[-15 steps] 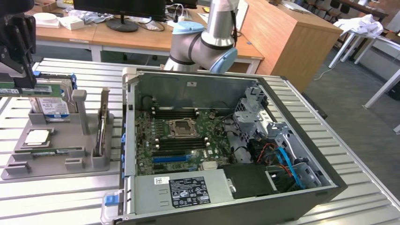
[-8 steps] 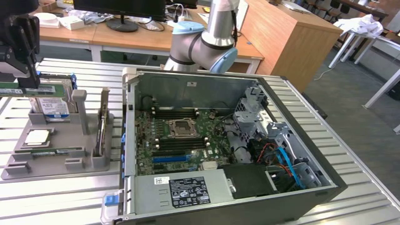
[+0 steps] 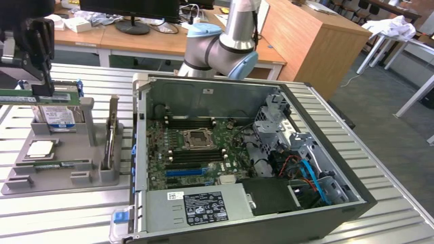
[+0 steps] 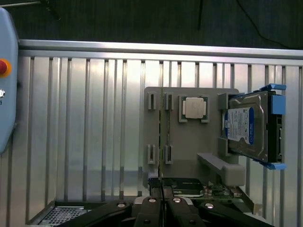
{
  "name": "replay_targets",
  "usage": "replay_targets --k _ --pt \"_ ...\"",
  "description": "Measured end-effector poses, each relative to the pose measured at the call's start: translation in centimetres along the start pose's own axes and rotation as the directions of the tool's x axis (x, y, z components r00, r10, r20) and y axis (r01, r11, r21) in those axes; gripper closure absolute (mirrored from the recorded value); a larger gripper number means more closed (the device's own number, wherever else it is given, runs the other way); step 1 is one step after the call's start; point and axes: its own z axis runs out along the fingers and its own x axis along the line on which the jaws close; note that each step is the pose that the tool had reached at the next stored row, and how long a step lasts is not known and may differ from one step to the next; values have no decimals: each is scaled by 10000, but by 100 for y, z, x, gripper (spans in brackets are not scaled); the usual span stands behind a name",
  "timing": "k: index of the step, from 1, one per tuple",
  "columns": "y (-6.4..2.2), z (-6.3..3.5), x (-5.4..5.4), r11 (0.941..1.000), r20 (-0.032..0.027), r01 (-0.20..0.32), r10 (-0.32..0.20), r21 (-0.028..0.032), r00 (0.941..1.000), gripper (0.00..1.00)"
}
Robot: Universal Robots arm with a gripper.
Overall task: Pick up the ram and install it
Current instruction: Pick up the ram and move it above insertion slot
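Observation:
My gripper (image 3: 42, 90) hangs at the exterior view's upper left, shut on the ram (image 3: 24, 96), a long green stick held level above the grey parts holder (image 3: 95, 175). In the wrist view the shut fingers (image 4: 150, 210) pinch the ram (image 4: 162, 142), seen edge-on as a thin line running over the holder (image 4: 189, 151). A second, matching stick (image 3: 58, 164) lies in a slot of the holder. The open computer case (image 3: 352, 198) lies at the exterior view's right, its motherboard (image 3: 196, 147) and dark memory slots (image 3: 193, 122) exposed.
The holder also carries a blue-and-white hard drive (image 3: 60, 118) standing on edge and a square silver processor (image 3: 40, 148). The power supply (image 3: 196, 206) sits at the case's near end. The arm's base (image 3: 220, 48) stands behind the case. All rests on a slatted metal table (image 3: 61, 213).

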Motion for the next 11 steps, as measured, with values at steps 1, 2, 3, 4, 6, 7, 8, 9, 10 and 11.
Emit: replay_targets --k 1,2,3,4,6,7,8,9,10,11 --pt "-23 -1 0 10000 0 0 0 -1 10000 89" --pt "-46 -2 0 10000 0 -1 1 0 10000 89" --pt "-70 -2 0 10000 0 -1 1 -1 10000 89" --pt "-93 -3 0 10000 0 0 0 0 10000 89" --pt "-129 -4 0 10000 0 0 0 0 10000 89" --pt "-147 -4 1 10000 0 0 0 0 10000 89" --pt "-165 -5 1 10000 0 0 0 0 10000 89" --pt "-185 -6 1 10000 0 0 0 -1 10000 89" --pt "-203 -7 1 10000 -1 0 0 -1 10000 89" --pt "-221 -7 1 10000 -1 -1 1 -1 10000 89"
